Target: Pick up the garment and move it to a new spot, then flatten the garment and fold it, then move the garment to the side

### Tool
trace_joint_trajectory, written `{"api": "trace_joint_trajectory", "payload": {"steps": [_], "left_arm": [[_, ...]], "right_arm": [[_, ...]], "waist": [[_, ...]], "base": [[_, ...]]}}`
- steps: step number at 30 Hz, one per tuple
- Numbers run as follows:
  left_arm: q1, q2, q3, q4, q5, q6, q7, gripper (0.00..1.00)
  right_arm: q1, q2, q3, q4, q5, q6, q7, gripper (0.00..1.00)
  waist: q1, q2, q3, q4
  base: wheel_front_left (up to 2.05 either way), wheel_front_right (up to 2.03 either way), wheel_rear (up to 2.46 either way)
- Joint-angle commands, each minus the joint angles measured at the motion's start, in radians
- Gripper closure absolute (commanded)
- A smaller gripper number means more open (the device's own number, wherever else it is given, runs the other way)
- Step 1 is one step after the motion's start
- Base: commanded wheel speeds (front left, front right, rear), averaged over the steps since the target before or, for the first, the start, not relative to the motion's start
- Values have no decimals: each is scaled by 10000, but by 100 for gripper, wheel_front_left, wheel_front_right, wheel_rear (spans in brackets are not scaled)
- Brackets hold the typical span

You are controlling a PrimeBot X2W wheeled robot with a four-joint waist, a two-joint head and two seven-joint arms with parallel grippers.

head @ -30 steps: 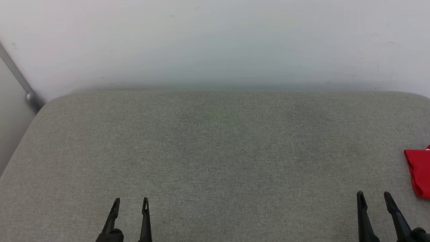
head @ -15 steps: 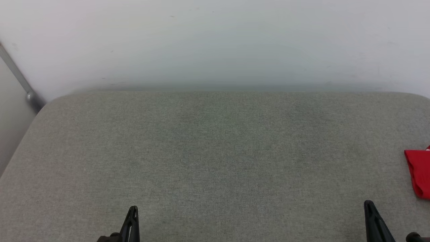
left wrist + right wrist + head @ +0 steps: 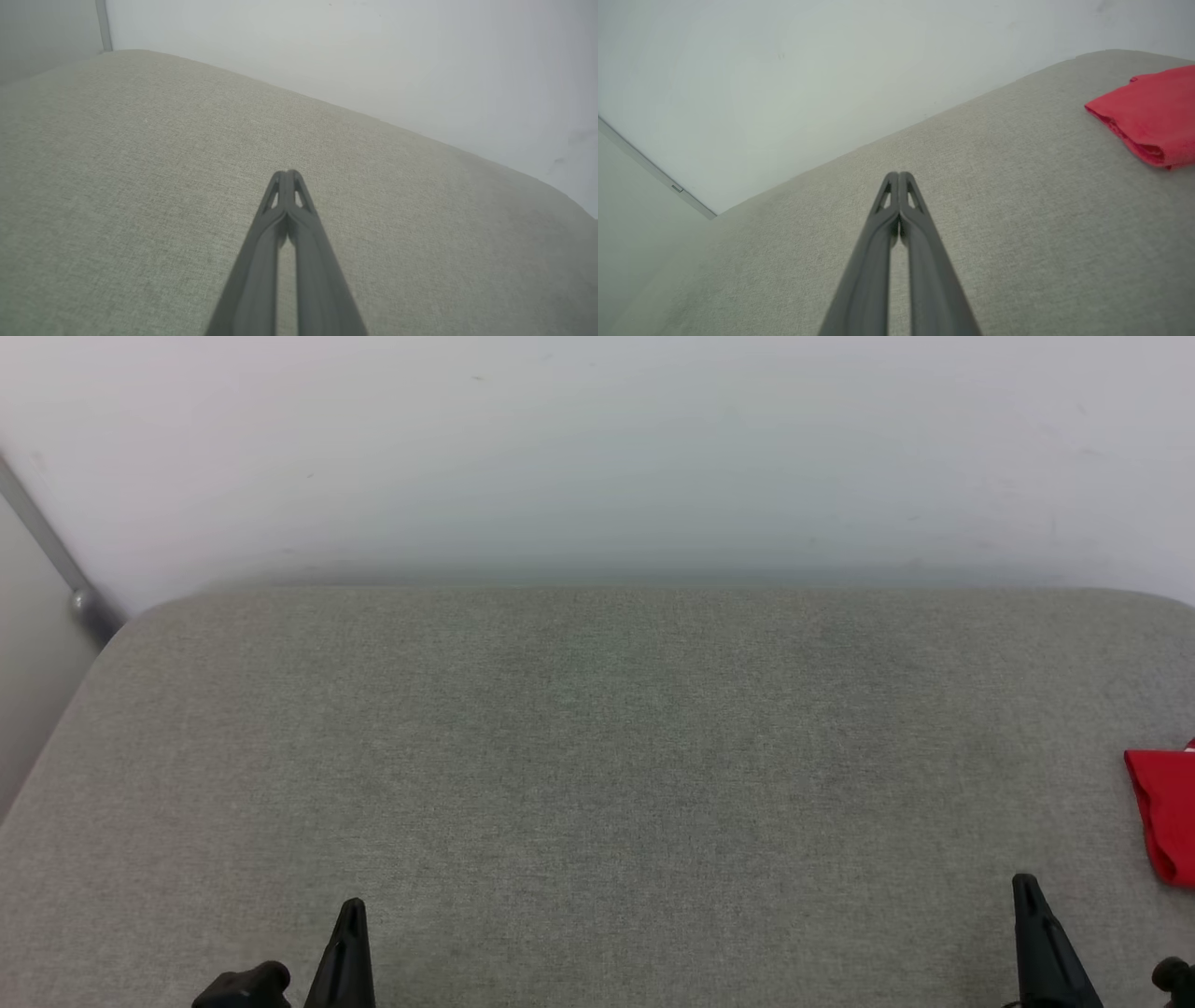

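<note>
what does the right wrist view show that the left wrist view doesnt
Right wrist view, not the left wrist view: the red garment, apparently folded, lying on the surface apart from the fingers, toward that view's upper right; and the right gripper, shut on nothing.
Left wrist view, not the right wrist view: the left gripper, shut on nothing.
Both: the grey fabric surface under the fingers, and the pale wall behind it.

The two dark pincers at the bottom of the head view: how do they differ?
The left gripper sits lower left, far from the red garment; the right gripper sits lower right, near it but apart. The right gripper's tip reaches slightly higher in the view than the left gripper's. Both are dark, shut and empty.
</note>
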Motion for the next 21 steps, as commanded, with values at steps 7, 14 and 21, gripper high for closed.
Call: {"api": "trace_joint_trajectory", "payload": {"steps": [7, 14, 21], "left_arm": [[-547, 121, 136, 62, -1659, -235, 295, 100], [-792, 150, 236, 186, -2844, -386, 531, 100], [-1005, 165, 335, 277, -3927, -534, 758, 100]], "right_arm": [[-585, -149, 44, 105, 1550, -2, 306, 100], [-853, -180, 63, 275, 2630, -2, 547, 100], [-1101, -202, 73, 430, 3616, -3, 778, 100]], "waist": [[0, 0, 25, -24], [0, 0, 48, -46], [0, 0, 71, -68]], "base": [[0, 0, 0], [0, 0, 0], [0, 0, 0]]}}
